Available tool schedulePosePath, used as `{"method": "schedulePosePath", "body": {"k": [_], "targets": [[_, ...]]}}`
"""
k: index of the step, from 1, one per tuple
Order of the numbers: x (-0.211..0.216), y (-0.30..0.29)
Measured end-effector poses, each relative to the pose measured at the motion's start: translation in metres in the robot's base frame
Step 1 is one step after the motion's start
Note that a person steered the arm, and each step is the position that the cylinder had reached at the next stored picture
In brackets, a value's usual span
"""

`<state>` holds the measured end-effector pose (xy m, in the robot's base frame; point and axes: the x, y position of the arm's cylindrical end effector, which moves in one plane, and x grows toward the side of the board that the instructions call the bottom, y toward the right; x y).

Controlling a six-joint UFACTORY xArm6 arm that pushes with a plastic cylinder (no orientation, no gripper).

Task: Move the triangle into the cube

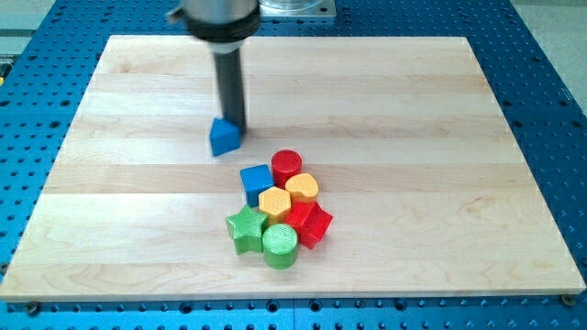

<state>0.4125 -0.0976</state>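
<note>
Nearer us, the blue cube (256,181) sits in the cluster on the bench (413,110). Beyond it, to the upper left, lies the blue triangle (224,137), small, light, rigid, likely to pivot; we have no pincer, only my tip (237,125) touching its far side.

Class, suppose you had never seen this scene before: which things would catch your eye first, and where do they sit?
First, my tip, the end of a dark rod coming down from the view's top, touching the top edge of a lone blue triangle block. Next, the tight cluster below and to its right: a blue cube, red cylinder, two yellow blocks, a green star and green cylinder, all on the pale wooden board.
</note>
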Motion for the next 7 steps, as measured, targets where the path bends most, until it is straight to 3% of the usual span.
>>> {"method": "schedulePosePath", "body": {"k": [1,2,3,4,6,7], "targets": [[-0.047,-0.009],[0.018,-0.033],[0.070,0.002],[0.056,0.005],[0.095,0.030],[0.095,0.031]]}}
